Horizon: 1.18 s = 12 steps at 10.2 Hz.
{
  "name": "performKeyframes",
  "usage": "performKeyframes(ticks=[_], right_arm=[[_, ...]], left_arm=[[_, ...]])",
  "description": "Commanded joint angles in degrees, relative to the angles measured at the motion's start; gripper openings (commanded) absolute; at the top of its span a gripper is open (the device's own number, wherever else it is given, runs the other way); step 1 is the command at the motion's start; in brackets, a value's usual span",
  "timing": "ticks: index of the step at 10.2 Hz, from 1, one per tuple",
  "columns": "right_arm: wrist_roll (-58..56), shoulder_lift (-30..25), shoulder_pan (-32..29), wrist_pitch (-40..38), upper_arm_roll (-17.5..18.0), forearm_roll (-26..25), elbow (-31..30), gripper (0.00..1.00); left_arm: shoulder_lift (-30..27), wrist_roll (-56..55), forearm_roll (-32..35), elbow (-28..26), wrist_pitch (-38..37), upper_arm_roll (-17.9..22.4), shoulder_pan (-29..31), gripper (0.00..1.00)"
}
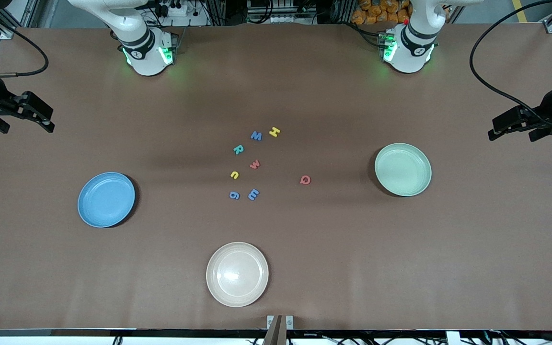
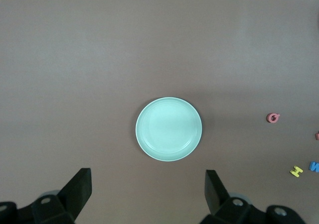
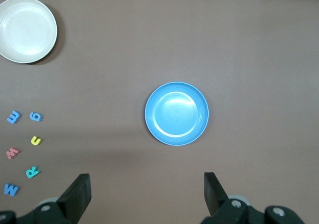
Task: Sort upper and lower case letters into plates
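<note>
Several small letters lie mid-table: yellow H (image 1: 274, 132), blue W (image 1: 256, 135), teal R (image 1: 238, 149), red w (image 1: 255, 165), yellow u (image 1: 234, 175), blue g (image 1: 234, 195), blue E (image 1: 253, 194), and red Q (image 1: 305, 179) a little apart. The sky-blue plate (image 1: 106, 199) sits toward the right arm's end and the mint plate (image 1: 403, 169) toward the left arm's end, both bare. My right gripper (image 3: 147, 186) hangs open high above the blue plate (image 3: 176, 113). My left gripper (image 2: 148, 184) hangs open high above the mint plate (image 2: 168, 129).
A cream-beige plate (image 1: 237, 273) sits near the table's front edge, nearer the camera than the letters. Both arm bases (image 1: 147, 52) stand along the back edge, and cables (image 1: 496, 86) loop over the table's ends.
</note>
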Motion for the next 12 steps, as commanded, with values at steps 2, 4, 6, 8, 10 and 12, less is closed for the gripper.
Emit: performKeyframes(ticks=[2, 4, 6, 8, 10, 12], right_arm=[[-0.13, 1.04, -1.56, -0.95, 0.38, 1.40, 1.79, 1.00], [-0.56, 1.13, -1.74, -1.03, 0.38, 1.32, 1.70, 1.00], [-0.74, 1.83, -2.87, -1.82, 0.20, 1.23, 1.26, 1.00], [-0.65, 2.71, -3.67, -3.58, 0.20, 1.23, 1.35, 1.00], [-0.74, 3.41, -5.60, -4.19, 0.20, 1.32, 1.35, 1.00], [-0.83, 3.06, -5.61, -8.22, 0.20, 1.32, 1.52, 1.00]], left_arm=[[-0.08, 1.24, 1.31, 0.86, -0.70, -0.03, 0.20, 1.00], [-0.08, 0.72, 0.87, 0.95, -0.70, 0.14, 0.12, 1.00], [-0.34, 0.37, 0.87, 0.69, -0.70, 0.23, 0.20, 1.00], [-0.43, 0.71, 0.78, 0.77, -0.70, 0.40, 0.46, 1.00], [-0.17, 0.72, 1.13, 0.60, -0.70, 0.14, 1.17, 1.00], [-0.25, 0.89, 1.05, 0.25, -1.83, -0.21, 0.91, 1.00]])
